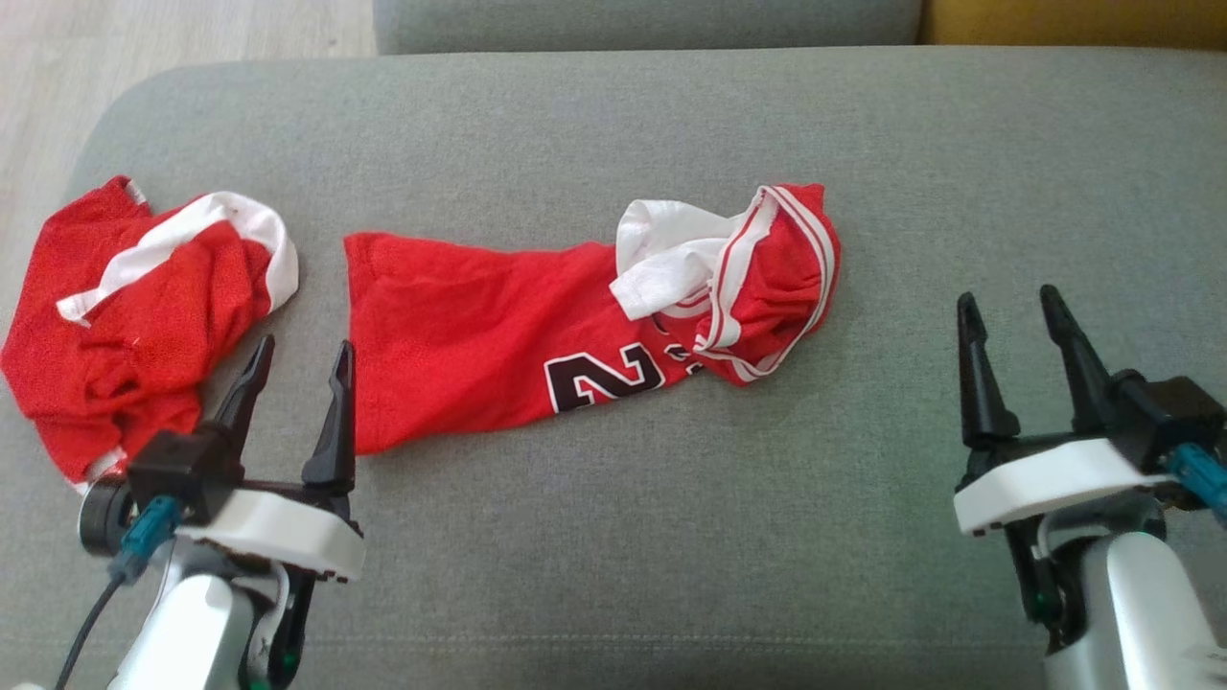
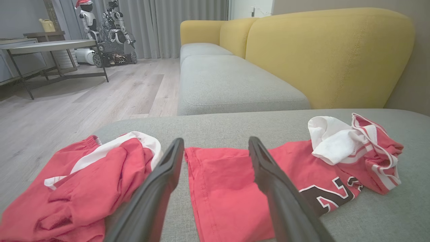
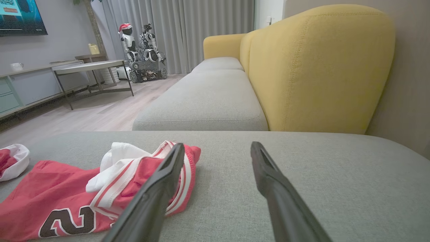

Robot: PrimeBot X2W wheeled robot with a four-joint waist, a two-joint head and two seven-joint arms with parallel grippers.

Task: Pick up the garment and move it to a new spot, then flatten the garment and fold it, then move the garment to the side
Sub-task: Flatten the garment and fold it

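— Where is the red jersey (image 1: pixel 479 335) lying?
— It is lying stretched across the grey cushion (image 1: pixel 671 537), between the two pairs of jaws. Its straight hem edge is sitting just ahead of the left jaws. Its bunched, white-trimmed end is lying ahead and to the left of the right jaws.
— Are the jaws gripping anything?
— No. Both pairs are standing spread wide, holding nothing.
— What is crowding the edges?
— Crumpled red shorts (image 1: pixel 125 316) are lying just left of the left jaws, near the cushion's rounded corner, with wooden floor (image 1: pixel 144 38) beyond.
— And open room?
— Bare cushion is stretching ahead and right of the right jaws, up to the yellow backrest (image 3: pixel 319 67).
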